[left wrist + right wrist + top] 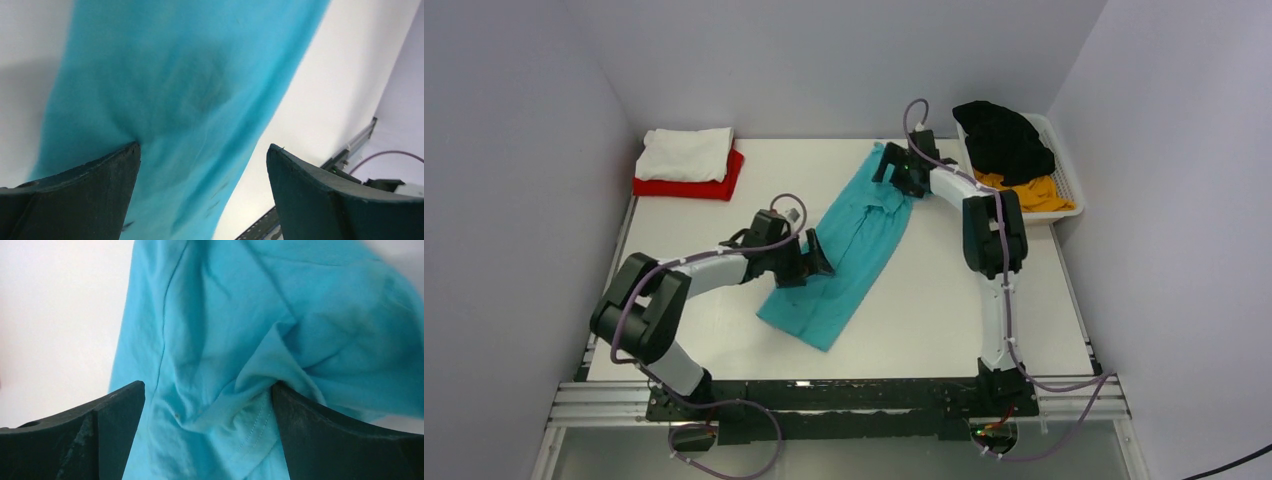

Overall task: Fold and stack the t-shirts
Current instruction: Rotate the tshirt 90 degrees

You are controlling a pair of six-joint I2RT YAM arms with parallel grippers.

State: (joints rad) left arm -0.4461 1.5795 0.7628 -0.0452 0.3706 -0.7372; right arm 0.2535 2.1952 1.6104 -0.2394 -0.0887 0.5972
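Observation:
The teal t-shirt lies as a long folded strip running diagonally across the middle of the table. My left gripper is open at the strip's left edge, about midway along; in the left wrist view teal cloth fills the gap between the fingers, and the left fingertip touches it. My right gripper is open over the strip's far end. In the right wrist view wrinkled teal cloth lies between the jaws, with a stitched fold bunched against the right finger.
A folded white t-shirt sits on a folded red t-shirt at the back left. A white slatted basket at the back right holds a black t-shirt and a yellow-orange t-shirt. White walls enclose the table.

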